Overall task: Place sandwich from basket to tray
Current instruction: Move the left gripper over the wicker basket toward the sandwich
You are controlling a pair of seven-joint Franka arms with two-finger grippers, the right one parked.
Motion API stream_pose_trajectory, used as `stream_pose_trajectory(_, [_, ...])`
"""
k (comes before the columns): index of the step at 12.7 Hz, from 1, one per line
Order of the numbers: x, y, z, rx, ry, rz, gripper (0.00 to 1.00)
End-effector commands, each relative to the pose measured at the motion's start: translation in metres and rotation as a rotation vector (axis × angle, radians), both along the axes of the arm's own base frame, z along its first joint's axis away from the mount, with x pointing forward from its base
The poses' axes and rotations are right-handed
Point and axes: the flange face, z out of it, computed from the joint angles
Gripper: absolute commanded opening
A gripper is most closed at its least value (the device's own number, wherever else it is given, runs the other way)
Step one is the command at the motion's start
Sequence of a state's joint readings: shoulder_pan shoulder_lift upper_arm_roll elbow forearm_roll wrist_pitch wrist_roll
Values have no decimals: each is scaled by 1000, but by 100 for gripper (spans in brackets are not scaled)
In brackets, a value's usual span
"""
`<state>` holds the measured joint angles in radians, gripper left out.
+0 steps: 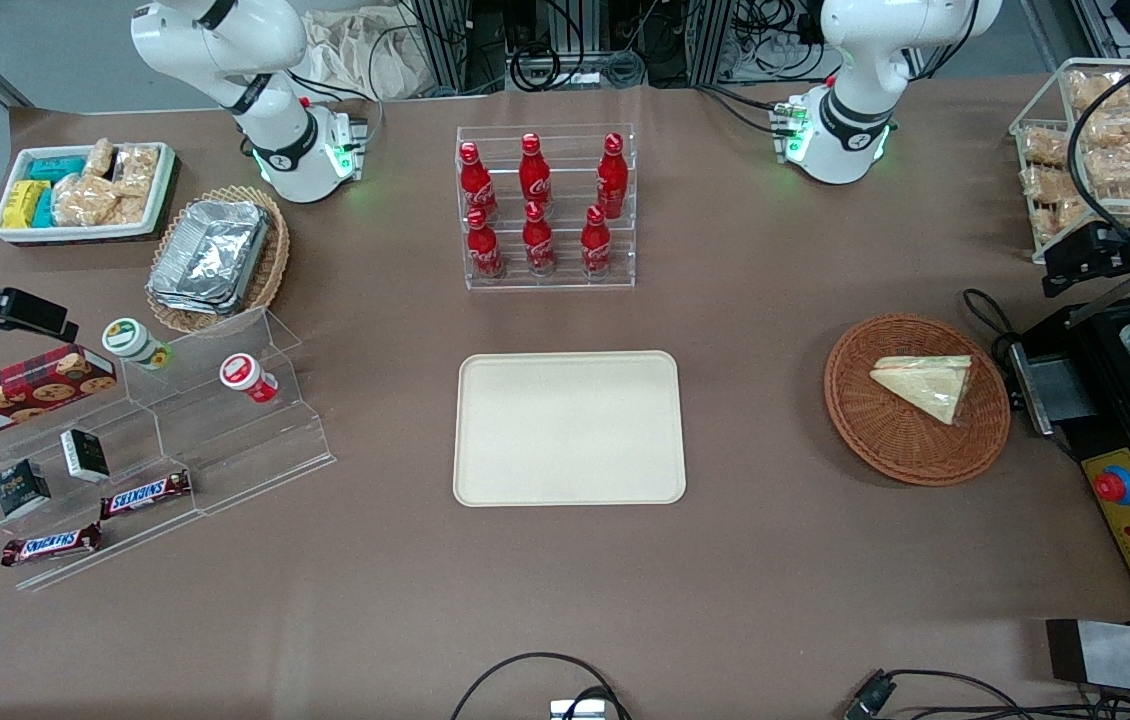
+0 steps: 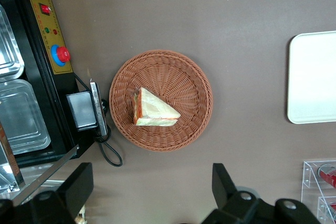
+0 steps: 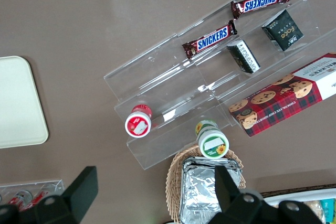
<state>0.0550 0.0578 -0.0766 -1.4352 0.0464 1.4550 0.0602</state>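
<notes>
One sandwich (image 2: 153, 109) in basket (image 2: 191, 77), well below end effector (image 2: 152, 192) (wide open, empty).

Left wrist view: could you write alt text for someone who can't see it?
A wrapped sandwich lies in a round wicker basket on a brown table, seen from above. The open tool hangs over bare table beside the basket, touching nothing. A cream tray sits empty at the frame's edge.

Woven wicker basket (image 1: 917, 400), plastic-wrapped sandwich (image 1: 926, 383), matt smooth tray (image 1: 569, 427)
</notes>
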Motion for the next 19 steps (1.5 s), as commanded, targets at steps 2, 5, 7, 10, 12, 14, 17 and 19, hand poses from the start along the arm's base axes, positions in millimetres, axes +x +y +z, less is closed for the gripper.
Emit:
stream_pose_trajectory(2, [-2,-15,8,8,-21,76,100])
stream_pose_trajectory(5, [5,-11,-3,8,-4,154,100])
stream_pose_trajectory(7, [11,-8,-16,12,18,209,100])
stream_pose_trajectory(10, [17,-8,-37,28,45,420,100])
stream_pose_trajectory(12, [20,-9,-58,40,73,509,100])
stream_pose_trajectory(14, [17,-6,-81,25,71,581,100])
stream_pose_trajectory(17, [5,1,-115,17,46,618,100])
stream_pose_trajectory(19, [-9,19,-143,-1,17,665,100])
